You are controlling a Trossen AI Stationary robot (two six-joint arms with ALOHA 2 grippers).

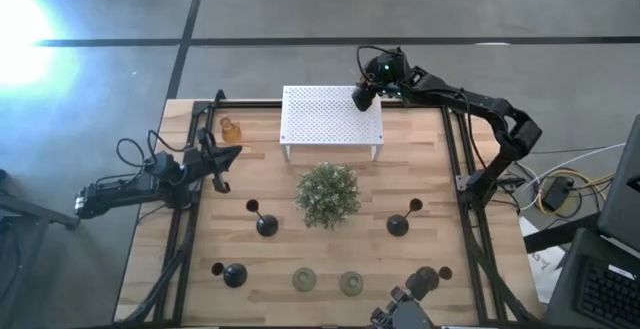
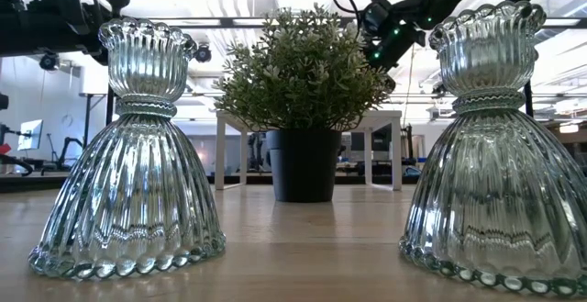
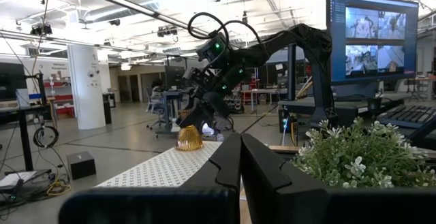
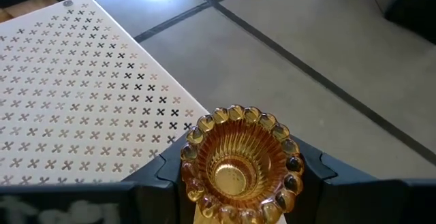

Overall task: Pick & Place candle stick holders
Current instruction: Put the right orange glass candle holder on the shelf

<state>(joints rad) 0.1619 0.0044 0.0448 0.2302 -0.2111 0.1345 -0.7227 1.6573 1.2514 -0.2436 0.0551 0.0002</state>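
Amber glass holder (image 4: 240,164) sits clamped btw. the right gripper's (image 4: 238,183) two dark fingers, cup mouth up, scalloped rim showing in the right wrist view. That gripper (image 1: 366,94) is over the far right corner of the white perforated stand (image 1: 325,119); from the left wrist view the amber piece (image 3: 189,138) looks to be at or just above the stand's top, contact can't be told. Second amber holder (image 1: 230,129) stands on the wooden table (image 1: 420,159) well off to the gripper's left, beyond the stand's other end, near the left gripper (image 1: 222,155), whose fingers are shut w/ nothing in them, parked by the table's left rail. Bushy green plant (image 1: 327,194) sits just on the near side of the stand from the right gripper. Black stemmed holders are farther toward the near edge: one pair (image 1: 266,224) & (image 1: 398,225) flanking the plant, another (image 1: 234,275) & (image 1: 425,279) nearer the front. Two pale greenish glass holders (image 1: 304,280) & (image 1: 351,283) stand btw. those at the front edge, farthest from the working gripper; low view shows them (image 2: 138,155) & (image 2: 500,146) upright, ribbed, bell-shaped.
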